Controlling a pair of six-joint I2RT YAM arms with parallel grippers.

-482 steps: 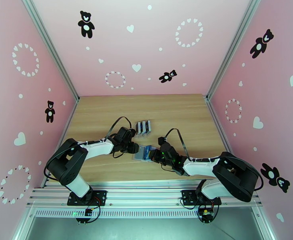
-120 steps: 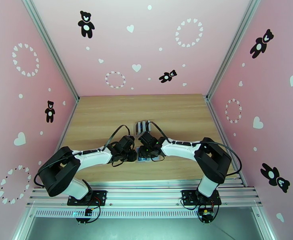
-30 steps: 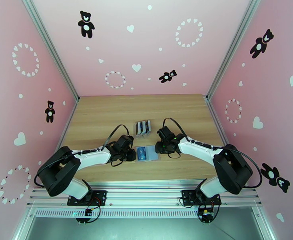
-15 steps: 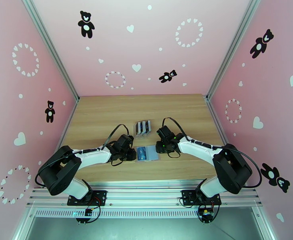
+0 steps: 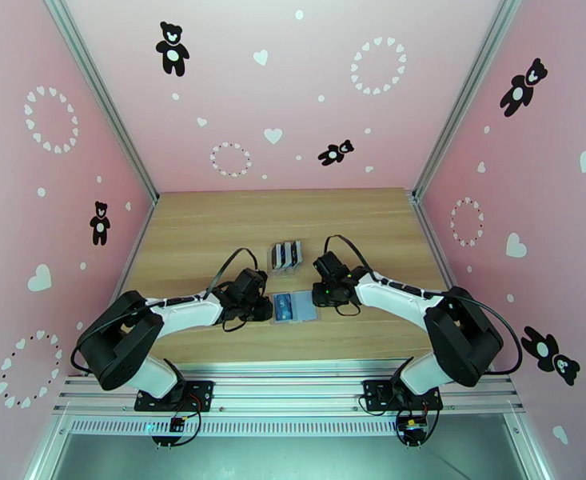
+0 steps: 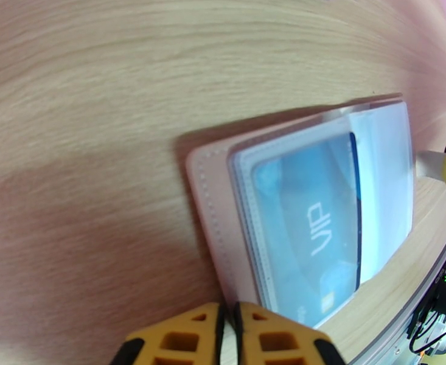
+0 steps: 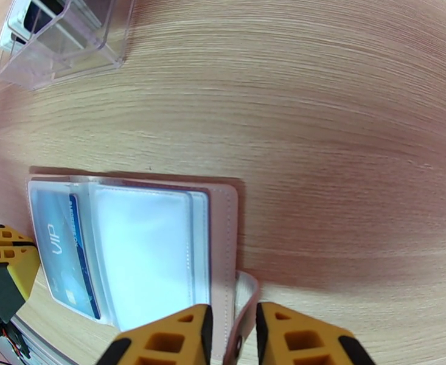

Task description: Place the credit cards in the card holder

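**Holding the wallet flat for the next card**

Lying open on the table (image 7: 344, 117), the card holder (image 5: 294, 307) is sitting between the two grippers. One blue credit card (image 6: 308, 226) is already sitting in a clear sleeve, and the empty sleeve (image 7: 143, 250) beside it is waiting. The left gripper (image 6: 227, 311) is pressing its fingers together right at the holder's left edge. The right gripper (image 7: 233, 311) is standing with its fingers close around the snap tab (image 7: 249, 293); I cannot tell if they are squeezing it.

To do this well, I think one side should be pinning the cover down while the other is bringing a card in low and flat, sliding it straight into the empty sleeve.

The clear stand (image 7: 64, 38) is getting cut off at the picture's corner, but the top view is showing its three cards.
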